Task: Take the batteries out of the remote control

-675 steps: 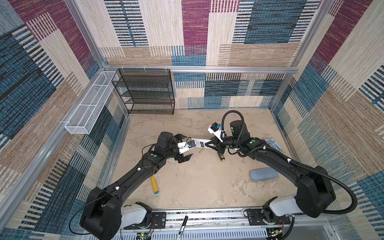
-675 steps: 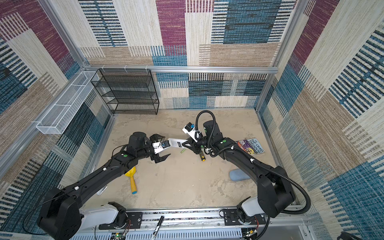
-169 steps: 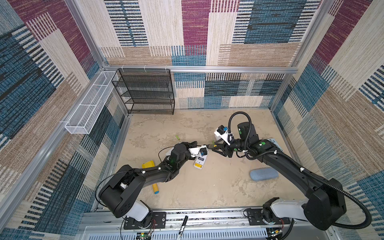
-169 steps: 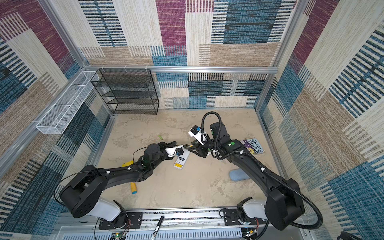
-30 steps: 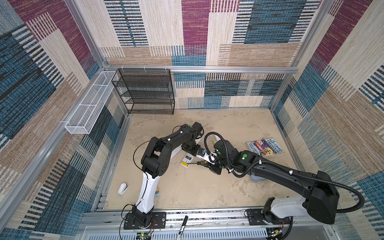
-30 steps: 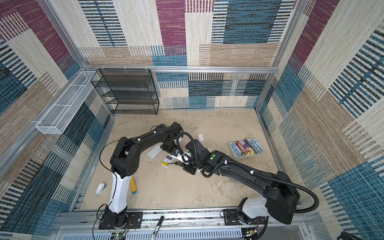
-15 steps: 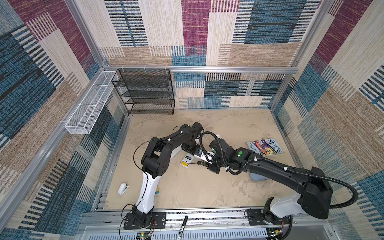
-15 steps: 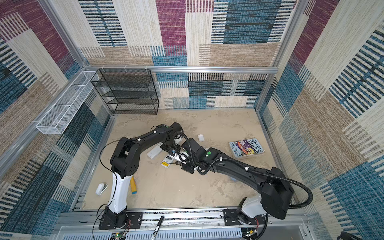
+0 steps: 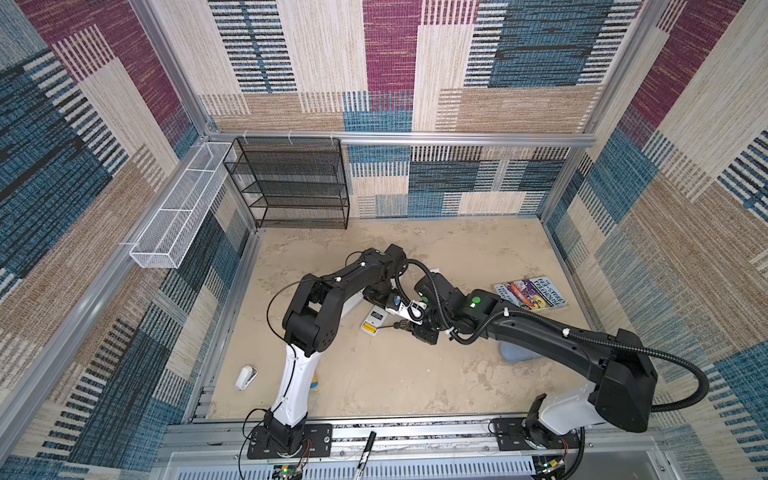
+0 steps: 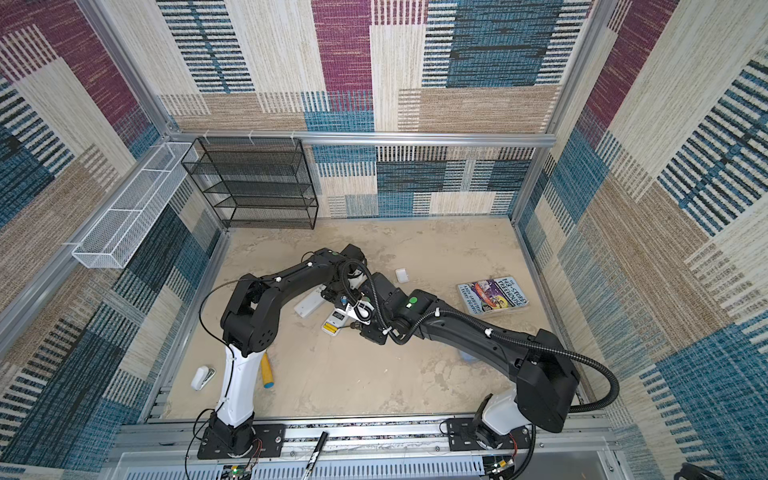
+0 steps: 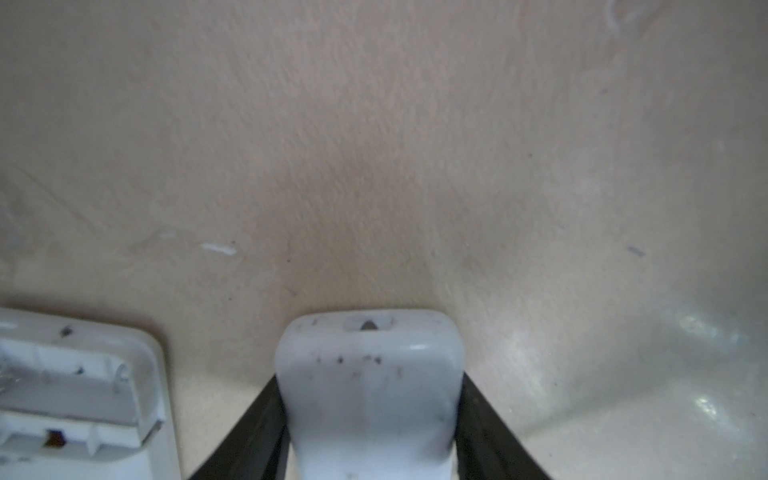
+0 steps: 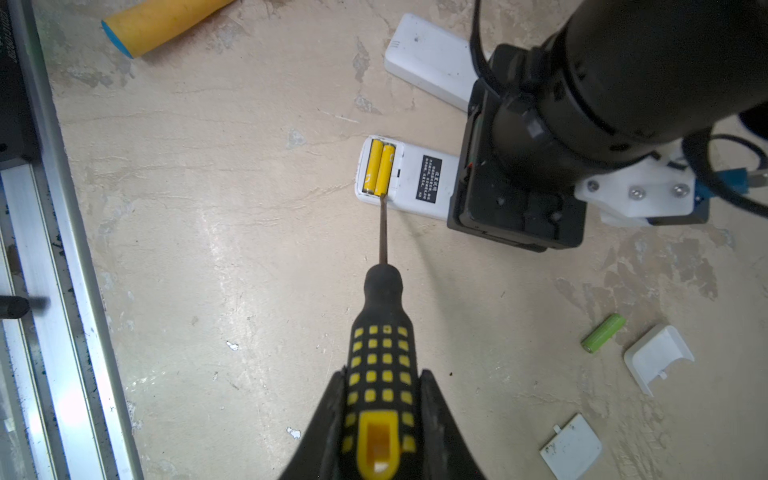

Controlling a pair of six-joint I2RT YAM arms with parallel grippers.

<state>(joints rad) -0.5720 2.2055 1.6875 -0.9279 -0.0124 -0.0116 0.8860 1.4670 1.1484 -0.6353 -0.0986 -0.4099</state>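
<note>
Nearest the bases, a yellow cylinder (image 10: 266, 370) with a blue end lies on the table (image 9: 374, 382), at about 7 o'clock from the work. Farther in, the right tool (image 12: 382, 376) is clamped on the black-and-yellow handle of the screwdriver (image 12: 382, 316), which points toward 9 o'clock in both top views. Its tip touches the end of one of two yellow batteries (image 12: 378, 166), seated side by side in the open bay of the remote (image 12: 409, 187). The left tool (image 11: 370, 380) grips that remote's other end, at its 1 o'clock. A second white remote (image 12: 428, 66) lies just beside, toward 10 o'clock. Beyond the right arm, at about 2 o'clock, one green battery (image 12: 602, 333) lies loose on the table just beside a white battery cover (image 12: 658, 357).
</note>
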